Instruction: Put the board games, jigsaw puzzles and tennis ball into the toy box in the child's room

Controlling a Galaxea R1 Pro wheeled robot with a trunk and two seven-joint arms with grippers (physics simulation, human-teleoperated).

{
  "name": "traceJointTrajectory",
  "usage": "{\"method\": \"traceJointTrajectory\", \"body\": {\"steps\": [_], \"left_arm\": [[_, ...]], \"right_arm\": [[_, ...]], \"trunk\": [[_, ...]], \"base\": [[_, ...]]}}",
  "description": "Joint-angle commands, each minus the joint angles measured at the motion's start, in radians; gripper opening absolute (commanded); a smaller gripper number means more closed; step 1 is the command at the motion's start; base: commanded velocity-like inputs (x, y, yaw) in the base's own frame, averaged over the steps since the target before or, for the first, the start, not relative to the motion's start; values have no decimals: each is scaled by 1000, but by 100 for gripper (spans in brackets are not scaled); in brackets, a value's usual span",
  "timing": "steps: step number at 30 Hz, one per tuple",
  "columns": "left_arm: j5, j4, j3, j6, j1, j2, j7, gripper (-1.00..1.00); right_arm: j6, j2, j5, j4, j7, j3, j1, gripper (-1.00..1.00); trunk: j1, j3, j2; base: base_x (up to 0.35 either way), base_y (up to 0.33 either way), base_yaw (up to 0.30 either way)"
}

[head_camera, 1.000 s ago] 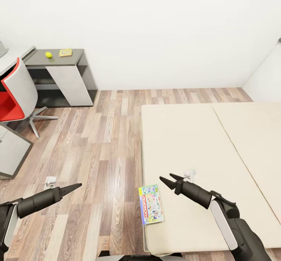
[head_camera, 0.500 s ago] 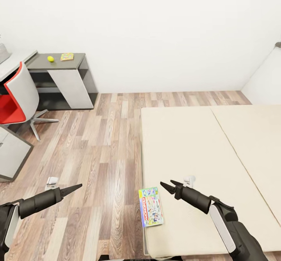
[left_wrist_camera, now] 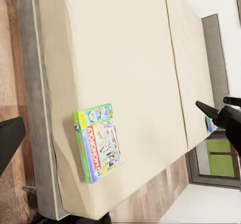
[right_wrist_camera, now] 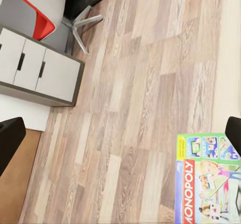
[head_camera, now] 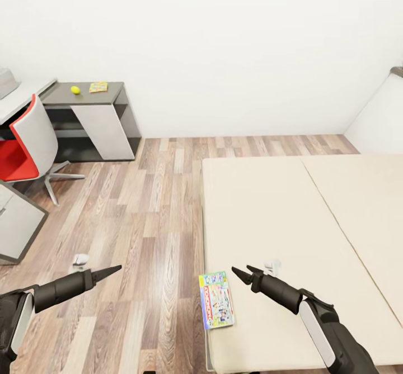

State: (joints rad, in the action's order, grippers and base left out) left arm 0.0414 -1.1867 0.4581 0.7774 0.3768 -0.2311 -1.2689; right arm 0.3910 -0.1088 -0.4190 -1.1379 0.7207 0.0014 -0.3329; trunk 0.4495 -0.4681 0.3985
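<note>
a child's room with white walls and a wood-plank floor [head_camera: 151, 206]. on the right, a low bed [head_camera: 291, 217] with a plain beige two-section mattress reaches toward the far wall. a green-edged board game [head_camera: 216, 299] with a red banner lies flat at the near left corner of the mattress, right at its edge.

the right gripper [head_camera: 246, 273] hovers above the mattress just right of the board game, not touching it; its two dark fingers are spread a little apart and hold nothing. the left gripper [head_camera: 113, 270] hangs over the floor, well left of the bed; its fingers are spread apart, with nothing held.

at the far left stands the table [head_camera: 106, 91], its lower dark-grey section against the wall. on that section sit a small yellow-green tennis ball [head_camera: 75, 89] and, just right of it and apart from it, a flat jigsaw puzzle [head_camera: 98, 87]. a red and grey swivel chair [head_camera: 28, 139] stands in front of the table. a small white object [head_camera: 80, 259] at the left wrist is part of the arm.
</note>
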Motion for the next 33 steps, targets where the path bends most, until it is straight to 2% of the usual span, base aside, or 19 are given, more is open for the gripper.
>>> {"method": "traceJointTrajectory", "body": {"steps": [1,8,13,18,33], "left_arm": [[2,0,-3,10,1,0,-1,100],[2,2,-18,10,1,0,10,100],[3,3,-21,10,1,0,47,100],[3,3,-22,9,1,2,86,100],[2,14,-22,7,2,6,146,100]], "right_arm": [[5,-1,-9,4,0,0,-1,100],[-10,-5,-10,47,-1,0,-8,100],[-13,-4,-10,73,-3,0,-11,100],[-13,-6,-9,80,-17,0,-12,100],[-14,-8,-9,94,-79,0,-20,100]], "trunk": [[1,0,2],[1,12,2],[1,20,2],[1,28,2],[1,53,2]], "base": [[0,0,0],[0,0,0],[0,0,0],[0,0,0],[0,0,0]]}}
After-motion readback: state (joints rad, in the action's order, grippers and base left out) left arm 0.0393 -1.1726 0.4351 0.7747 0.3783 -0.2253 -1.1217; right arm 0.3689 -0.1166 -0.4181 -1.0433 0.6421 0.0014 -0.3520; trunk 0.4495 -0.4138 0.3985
